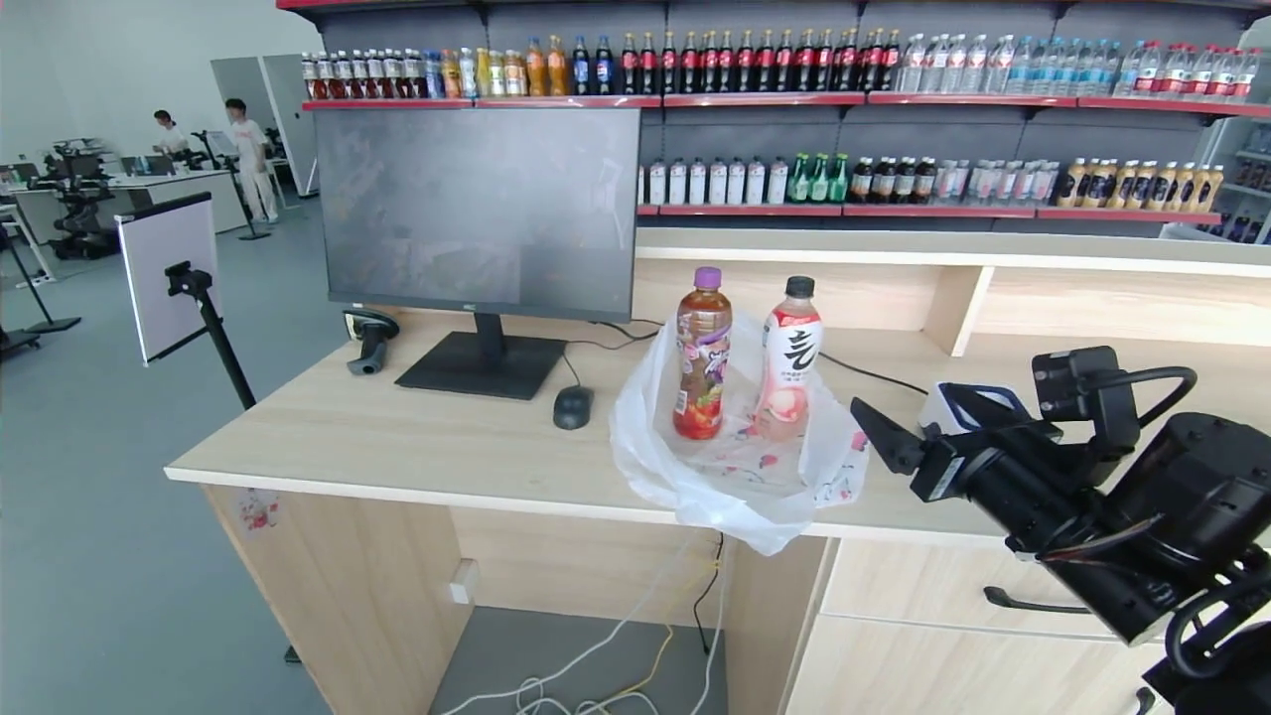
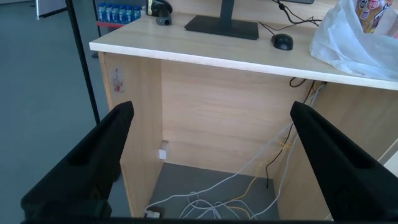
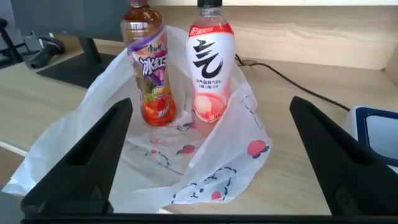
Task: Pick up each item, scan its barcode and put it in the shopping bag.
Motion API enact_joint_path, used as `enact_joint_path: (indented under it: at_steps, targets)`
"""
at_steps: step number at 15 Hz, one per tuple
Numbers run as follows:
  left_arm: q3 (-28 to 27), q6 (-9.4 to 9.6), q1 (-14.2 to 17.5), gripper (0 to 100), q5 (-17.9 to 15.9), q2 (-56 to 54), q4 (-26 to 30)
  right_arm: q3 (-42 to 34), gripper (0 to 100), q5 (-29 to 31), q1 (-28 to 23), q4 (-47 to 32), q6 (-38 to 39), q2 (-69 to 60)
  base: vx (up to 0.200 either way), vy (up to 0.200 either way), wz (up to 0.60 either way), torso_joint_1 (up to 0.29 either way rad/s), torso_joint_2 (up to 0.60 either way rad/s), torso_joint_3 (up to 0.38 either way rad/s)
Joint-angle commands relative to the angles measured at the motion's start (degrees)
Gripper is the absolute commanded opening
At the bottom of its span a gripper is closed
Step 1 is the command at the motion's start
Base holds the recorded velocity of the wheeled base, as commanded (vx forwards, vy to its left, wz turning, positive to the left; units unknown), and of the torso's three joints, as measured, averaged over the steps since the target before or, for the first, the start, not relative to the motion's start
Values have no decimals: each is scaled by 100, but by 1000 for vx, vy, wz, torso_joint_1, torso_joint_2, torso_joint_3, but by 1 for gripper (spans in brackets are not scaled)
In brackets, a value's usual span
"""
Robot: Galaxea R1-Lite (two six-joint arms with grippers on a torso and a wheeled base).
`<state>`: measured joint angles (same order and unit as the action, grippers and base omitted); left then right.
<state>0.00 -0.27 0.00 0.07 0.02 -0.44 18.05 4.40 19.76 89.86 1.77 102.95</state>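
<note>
A purple-capped tea bottle (image 1: 703, 357) and a white and pink bottle (image 1: 791, 362) stand upright, side by side, on the spread-open shopping bag (image 1: 735, 477) on the counter. The right wrist view has the tea bottle (image 3: 149, 62), the white bottle (image 3: 211, 65) and the bag (image 3: 211, 180) straight ahead. My right gripper (image 1: 909, 422) hangs just right of the bag, open and holding nothing, its fingers (image 3: 93, 168) aimed at the bottles. My left gripper (image 2: 211, 109) is open and low, facing the counter's front panel below the tabletop.
On the wooden counter (image 1: 397, 437) stand a monitor (image 1: 477, 214), a mouse (image 1: 573, 406) and a handheld barcode scanner (image 1: 371, 338) at the far left. A white and blue box (image 1: 968, 407) sits behind my right gripper. Cables hang under the counter (image 2: 249, 186).
</note>
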Motion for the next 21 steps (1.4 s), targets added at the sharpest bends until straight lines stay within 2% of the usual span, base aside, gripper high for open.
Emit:
enact_joint_path:
  at_steps: [1, 4, 6, 21]
  targets:
    - [0, 9, 0, 100, 1, -2, 0, -92, 100, -1, -78, 14, -1, -91, 0, 0, -600, 17, 7, -2]
    - [0, 0, 0, 100, 1, -2, 0, -48, 100, -1, -78, 14, -1, -108, 0, 0, -600, 14, 5, 4]
    - [0, -8, 0, 100, 1, -2, 0, -100, 100, -1, -86, 14, -1, -126, 0, 0, 0, 0, 0, 0]
    - [0, -8, 0, 100, 1, -2, 0, -39, 100, -1, -95, 14, -1, -117, 0, -200, 0, 4, 1, 3]
